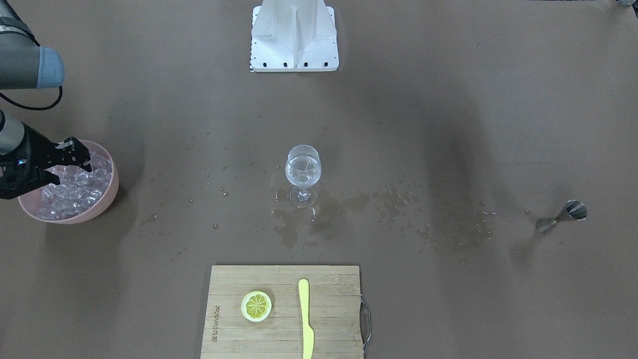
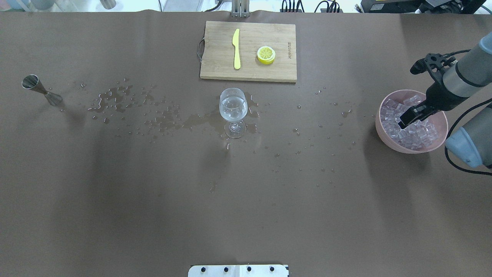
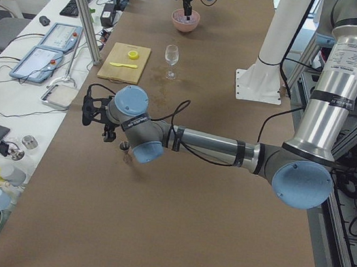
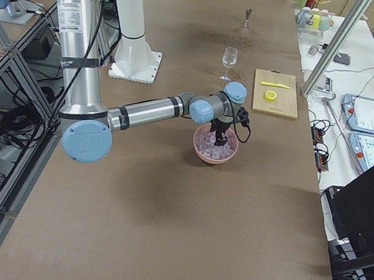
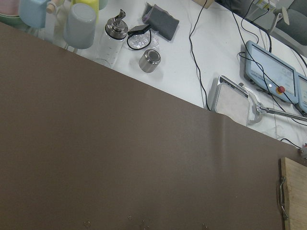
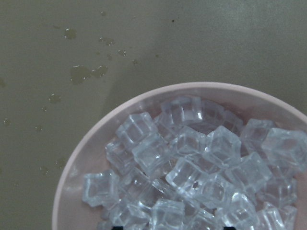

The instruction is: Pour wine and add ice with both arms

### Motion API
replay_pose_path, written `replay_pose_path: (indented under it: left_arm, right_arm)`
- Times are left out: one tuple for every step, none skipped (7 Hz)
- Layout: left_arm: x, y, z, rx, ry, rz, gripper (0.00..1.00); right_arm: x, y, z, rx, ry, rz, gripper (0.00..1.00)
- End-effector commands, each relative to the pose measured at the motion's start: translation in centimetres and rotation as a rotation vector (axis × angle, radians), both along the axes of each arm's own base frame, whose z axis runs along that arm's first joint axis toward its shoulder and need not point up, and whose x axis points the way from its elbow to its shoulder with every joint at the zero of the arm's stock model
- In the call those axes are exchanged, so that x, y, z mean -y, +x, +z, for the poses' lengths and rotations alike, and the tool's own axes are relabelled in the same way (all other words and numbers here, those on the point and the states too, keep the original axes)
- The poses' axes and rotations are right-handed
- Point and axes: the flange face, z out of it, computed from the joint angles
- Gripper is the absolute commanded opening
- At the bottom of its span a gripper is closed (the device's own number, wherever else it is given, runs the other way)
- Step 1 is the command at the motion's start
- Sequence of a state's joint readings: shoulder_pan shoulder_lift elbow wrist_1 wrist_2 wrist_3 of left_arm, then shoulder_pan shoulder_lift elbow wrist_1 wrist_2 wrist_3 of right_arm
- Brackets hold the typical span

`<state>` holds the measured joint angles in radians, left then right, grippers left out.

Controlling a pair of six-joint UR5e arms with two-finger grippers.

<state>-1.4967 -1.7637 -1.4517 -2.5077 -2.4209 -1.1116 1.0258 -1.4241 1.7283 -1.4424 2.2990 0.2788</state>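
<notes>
Wineglass upright, stem vertical — right jaws tip-down among ice.

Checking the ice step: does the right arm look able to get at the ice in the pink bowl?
Probably yes: the right gripper hangs over the ice in the open pink bowl, jaws apart, nothing between.

Silver-grey tubular right arm angled down; black two-finger right hand points down, fingers apart. Left arm stretched out horizontal; left hand state unclear.
</notes>
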Motion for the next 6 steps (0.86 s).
replay_pose_path:
  left_arm:
    - [0.0, 0.1, 0.0, -0.001, -0.001, -0.002, 0.98]
    - [0.0, 0.1, 0.0, -0.001, -0.001, -0.002, 0.98]
    - [0.0, 0.1, 0.1, 0.0, -0.001, -0.001, 0.98]
    - [0.0, 0.1, 0.1, 0.001, 0.001, -0.001, 0.98]
    - [0.0, 0.1, 0.1, 0.001, 0.001, -0.001, 0.98]
    - [0.0, 0.1, 0.1, 0.001, 0.003, 0.0, 0.98]
  right_arm:
    - [0.1, -0.9, -0.5, -0.026, 0.029, -0.02, 0.75]
    - [0.0, -1.4, -0.5, -0.031, 0.031, -0.022, 0.75]
    - [0.0, -1.6, -0.4, -0.048, 0.041, -0.019, 0.75]
    - [-0.1, -1.8, -0.4, -0.05, 0.042, -0.022, 0.72]
    - [-0.2, -2.1, -0.3, -0.051, 0.04, -0.026, 0.72]
    - [-0.5, -2.6, -0.2, -0.06, 0.045, -0.032, 0.72]
